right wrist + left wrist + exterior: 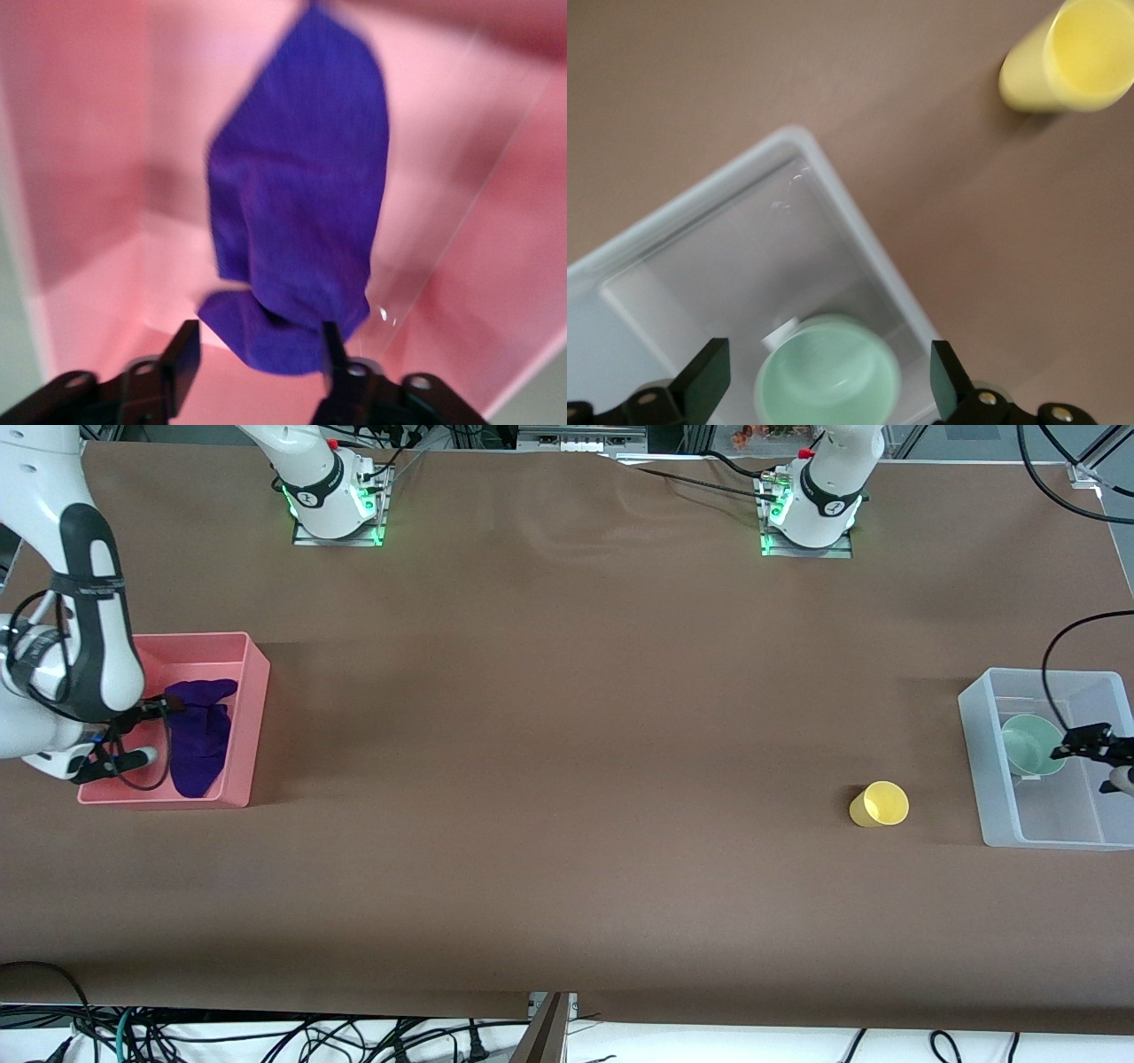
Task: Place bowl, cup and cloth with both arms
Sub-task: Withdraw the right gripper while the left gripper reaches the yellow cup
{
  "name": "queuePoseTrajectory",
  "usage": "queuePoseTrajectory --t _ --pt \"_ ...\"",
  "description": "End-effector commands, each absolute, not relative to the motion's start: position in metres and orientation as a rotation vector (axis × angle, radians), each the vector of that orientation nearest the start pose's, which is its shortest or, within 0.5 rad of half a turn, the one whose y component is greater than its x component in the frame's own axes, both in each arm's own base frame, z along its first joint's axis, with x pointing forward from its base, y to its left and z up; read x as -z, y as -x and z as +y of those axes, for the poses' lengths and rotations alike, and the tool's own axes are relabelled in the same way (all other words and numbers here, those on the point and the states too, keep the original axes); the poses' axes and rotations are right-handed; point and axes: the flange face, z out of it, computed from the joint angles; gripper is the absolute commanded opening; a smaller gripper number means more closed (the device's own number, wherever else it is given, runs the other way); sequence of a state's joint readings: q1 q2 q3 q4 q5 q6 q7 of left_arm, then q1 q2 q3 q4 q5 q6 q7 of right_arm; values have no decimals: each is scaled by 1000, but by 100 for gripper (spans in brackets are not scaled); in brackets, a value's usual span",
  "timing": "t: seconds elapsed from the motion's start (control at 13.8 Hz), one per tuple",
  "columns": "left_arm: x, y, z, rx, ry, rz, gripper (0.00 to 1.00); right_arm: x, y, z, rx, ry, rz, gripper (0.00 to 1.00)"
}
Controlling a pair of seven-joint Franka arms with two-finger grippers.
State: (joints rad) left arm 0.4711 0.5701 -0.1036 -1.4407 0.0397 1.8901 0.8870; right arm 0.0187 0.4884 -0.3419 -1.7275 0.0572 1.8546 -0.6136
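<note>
The pale green bowl (1032,746) sits upright inside the clear bin (979,762) at the left arm's end of the table. My left gripper (1101,760) hovers over it, open, with the bowl (833,394) below the wide gap between the jaws. The yellow cup (880,804) stands upright on the table beside that bin, also seen as the cup (1076,57). The purple cloth (199,735) lies in the pink bin (252,717). My right gripper (149,732) is over it, open; the cloth's (301,204) near end sits between the parted fingers, ungripped.
The two bins stand at the two ends of the brown table. The clear bin's rim (788,150) shows in the left wrist view, the pink bin's wall (89,177) in the right wrist view. Cables hang off the table's front edge.
</note>
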Motion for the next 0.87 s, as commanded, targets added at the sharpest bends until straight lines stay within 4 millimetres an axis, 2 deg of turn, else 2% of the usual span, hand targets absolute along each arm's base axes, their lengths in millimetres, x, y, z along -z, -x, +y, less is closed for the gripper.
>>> queuePoseTrajectory --t 0.0,0.14,0.29,0.36,0.51,0.58,0.65,0.72,0.8 --pt "-336 -659 203 -169 3234 542 100 -408 -608 -160 -340 3001 -441 100" --pt "-308 -673 147 -238 3284 373 99 -471 -617 -124 -266 2988 -544 100" --pt "-286 -680 115 -287 3289 292 95 -522 -615 -103 -216 2992 -628 100" --pt "-275 -684 105 -271 3291 270 89 -562 -618 -90 -94 3025 -670 100" --pt "-250 -687 102 -230 3295 257 61 -596 -617 -84 37 3047 -697 100" --pt "-234 -688 104 -233 3300 246 44 -615 -609 -83 92 3058 -704 100" --pt "-227 -686 104 -248 3311 231 24 -612 -603 -86 71 3052 -699 100" --pt "-220 -684 100 -264 3337 195 7 -606 -603 -89 81 3041 -704 100" --pt "-218 -683 102 -271 3353 167 0 -609 -602 -89 70 3061 -688 100"
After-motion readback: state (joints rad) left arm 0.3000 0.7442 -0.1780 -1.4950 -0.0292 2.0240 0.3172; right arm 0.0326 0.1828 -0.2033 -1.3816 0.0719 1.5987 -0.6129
